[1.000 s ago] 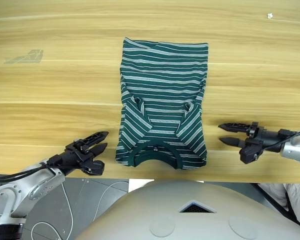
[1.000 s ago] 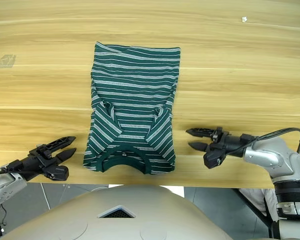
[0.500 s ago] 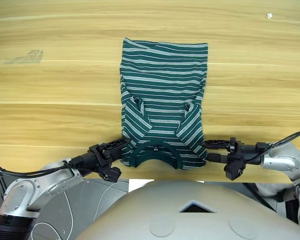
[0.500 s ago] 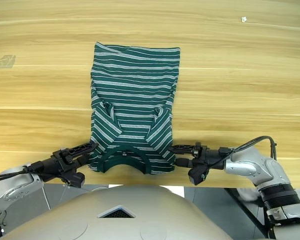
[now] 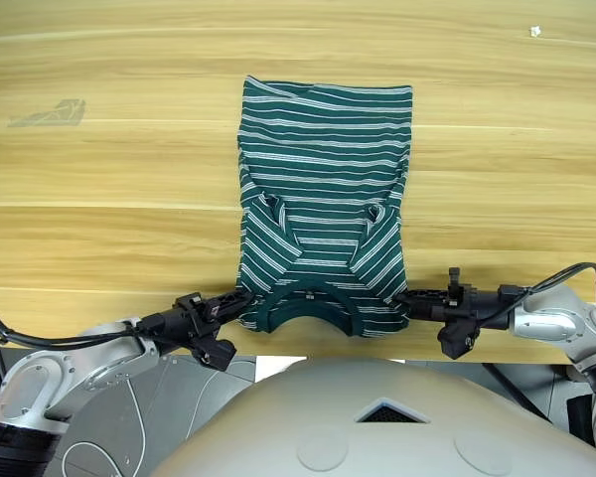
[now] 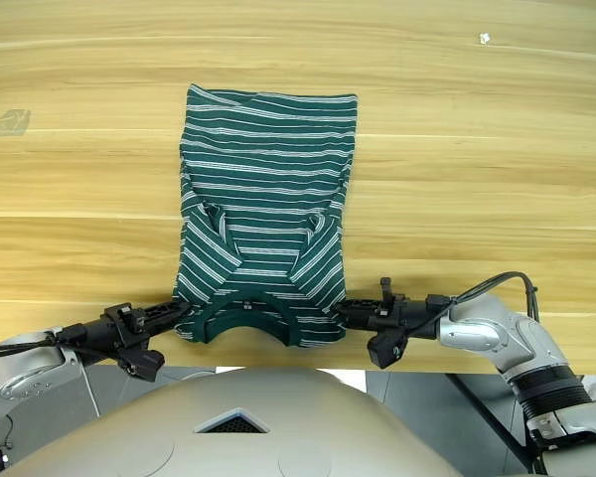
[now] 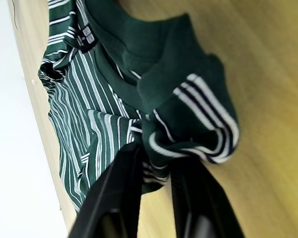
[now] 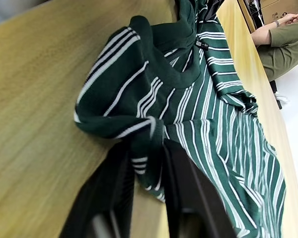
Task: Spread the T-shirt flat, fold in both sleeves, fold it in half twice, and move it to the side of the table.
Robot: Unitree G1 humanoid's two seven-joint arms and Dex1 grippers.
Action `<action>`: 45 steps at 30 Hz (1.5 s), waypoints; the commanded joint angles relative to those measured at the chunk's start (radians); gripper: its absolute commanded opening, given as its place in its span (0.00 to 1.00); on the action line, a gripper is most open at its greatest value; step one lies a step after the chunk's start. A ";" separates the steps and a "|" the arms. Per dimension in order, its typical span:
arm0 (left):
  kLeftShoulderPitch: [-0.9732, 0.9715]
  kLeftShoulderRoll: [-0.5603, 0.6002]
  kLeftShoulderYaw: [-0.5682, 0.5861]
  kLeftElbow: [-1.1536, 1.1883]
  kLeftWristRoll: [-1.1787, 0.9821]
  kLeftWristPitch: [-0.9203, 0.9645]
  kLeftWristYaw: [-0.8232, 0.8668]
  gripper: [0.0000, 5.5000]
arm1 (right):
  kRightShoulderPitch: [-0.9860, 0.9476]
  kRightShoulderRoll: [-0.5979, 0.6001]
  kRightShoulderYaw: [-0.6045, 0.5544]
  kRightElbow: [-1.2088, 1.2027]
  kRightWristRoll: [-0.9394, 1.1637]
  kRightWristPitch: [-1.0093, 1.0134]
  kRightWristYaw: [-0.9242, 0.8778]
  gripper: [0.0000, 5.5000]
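The dark green T-shirt (image 5: 323, 204) with white stripes lies on the wooden table (image 5: 99, 248), sleeves folded in, collar toward the near edge. My left gripper (image 5: 235, 301) sits at the shirt's near left shoulder corner, shut on the fabric. The left wrist view shows the striped cloth (image 7: 188, 114) bunched between the black fingers (image 7: 119, 183). My right gripper (image 5: 401, 295) sits at the near right shoulder corner, likewise shut on the cloth. In the right wrist view the shoulder fold (image 8: 124, 99) is pinched between its fingers (image 8: 181, 183).
The table's front edge (image 5: 99, 333) runs just under both grippers. A small white scrap (image 5: 536, 32) lies at the far right and a grey mark (image 5: 50, 112) at the far left. Bare wood stretches on both sides of the shirt.
Both grippers have moved inward along the front edge, from open beside the shirt to its near corners, and have shut on the fabric there.
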 commanded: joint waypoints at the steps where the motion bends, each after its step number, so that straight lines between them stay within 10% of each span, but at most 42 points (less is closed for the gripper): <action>1: 0.004 0.031 -0.008 0.035 0.033 0.021 -0.043 0.04 | -0.003 -0.021 0.013 -0.001 0.042 0.042 0.022 0.04; 13: 0.057 0.041 0.016 -0.055 -0.425 0.179 -0.226 0.00 | 0.053 -0.169 -0.009 -0.290 0.786 0.721 0.384 0.00; 20: 0.318 0.140 0.319 -0.265 -1.032 0.507 -0.644 0.00 | 0.091 -0.309 -0.223 -0.510 1.198 1.083 0.546 0.00; 29: 0.210 0.094 0.696 -0.397 -1.417 0.735 -0.845 0.00 | 0.133 -0.278 -0.414 -0.610 1.339 1.240 0.631 0.00; 45: 0.228 -0.060 0.765 -0.569 -1.505 0.870 -0.979 0.00 | 0.223 -0.195 -0.641 -0.750 1.426 1.390 0.691 0.00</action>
